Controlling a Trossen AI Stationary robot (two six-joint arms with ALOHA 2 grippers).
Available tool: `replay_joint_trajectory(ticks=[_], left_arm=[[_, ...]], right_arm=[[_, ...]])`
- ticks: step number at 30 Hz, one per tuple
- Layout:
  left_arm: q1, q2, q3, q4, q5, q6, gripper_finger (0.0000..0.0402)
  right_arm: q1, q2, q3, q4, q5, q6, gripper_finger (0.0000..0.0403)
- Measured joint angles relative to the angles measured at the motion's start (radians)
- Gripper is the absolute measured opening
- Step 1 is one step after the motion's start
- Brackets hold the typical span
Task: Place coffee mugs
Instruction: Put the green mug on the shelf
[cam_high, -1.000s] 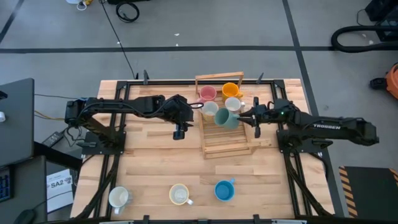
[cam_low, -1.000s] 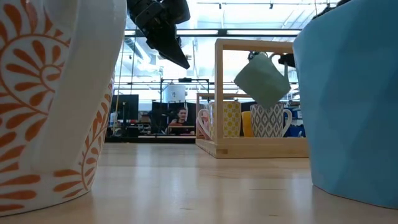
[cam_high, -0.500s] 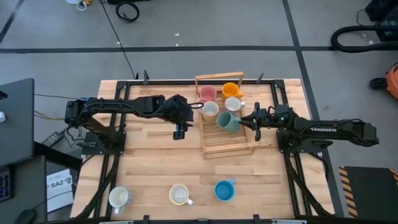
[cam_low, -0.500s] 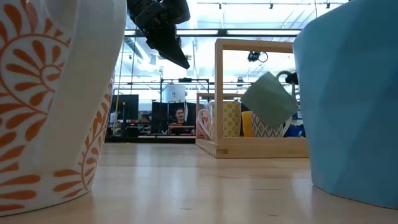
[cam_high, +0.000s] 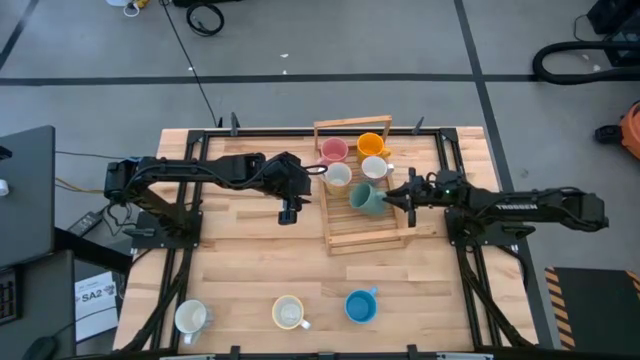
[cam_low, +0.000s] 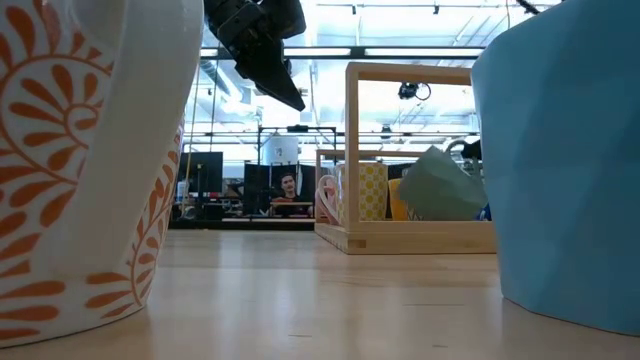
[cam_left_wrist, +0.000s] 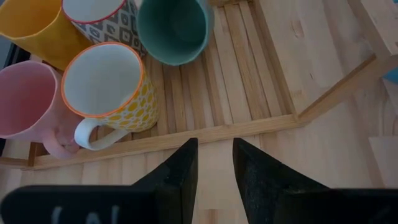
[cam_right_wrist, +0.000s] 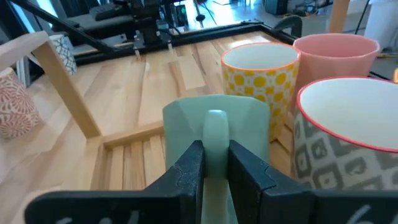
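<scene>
A slatted wooden crate (cam_high: 352, 236) holds five mugs: pink (cam_high: 333, 151), orange (cam_high: 371, 146), a white one with yellow pattern (cam_high: 338, 176), a white one with grey pattern (cam_high: 375, 168) and a green one (cam_high: 365, 198). My right gripper (cam_high: 392, 194) is shut on the green mug (cam_right_wrist: 217, 115), which sits low in the crate and tilted (cam_low: 440, 190). My left gripper (cam_high: 289, 211) hovers just left of the crate, narrowly open (cam_left_wrist: 215, 165) and touching nothing. Three more mugs stand at the near edge: white with dark pattern, white with orange pattern (cam_high: 190, 317) and blue (cam_high: 360, 306). My right gripper pinches the green mug's side handle (cam_right_wrist: 216, 127) between its two fingers. It comes in roughly level from the table's right. The mug is tilted, with its mouth turned toward the left and upward. The crate's rail hides whether its base touches the slats.
The crate's upright posts and top bar (cam_low: 410, 70) rise above the mugs. The grey-patterned mug (cam_right_wrist: 348, 137) and the yellow-patterned mug (cam_right_wrist: 260, 81) stand close beside the green one. Bare slats (cam_high: 365, 228) lie in the crate's near half. A person sits in the room beyond (cam_low: 290, 187).
My right gripper has moved down and slightly toward the near edge, still shut on the green mug's handle. The mug has sunk from near the crate's top bar to just above its floor and has tipped further over.
</scene>
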Motion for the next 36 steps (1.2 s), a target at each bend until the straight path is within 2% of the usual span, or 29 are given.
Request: replay_joint_trajectory(ticks=[6,24,36], left_arm=[[0.000,0.000,0.000,0.000,0.000,0.000,0.0107],[0.000,0.000,0.000,0.000,0.000,0.000,0.0107],[0.000,0.000,0.000,0.000,0.000,0.000,0.0107]], right_arm=[[0.000,0.044,0.001,0.018,-0.002,0.000,0.0062],[0.000,0.043,0.001,0.003,-0.006,0.005,0.0063],[0.000,0.046,-0.001,-0.047,-0.003,-0.022,0.0085]])
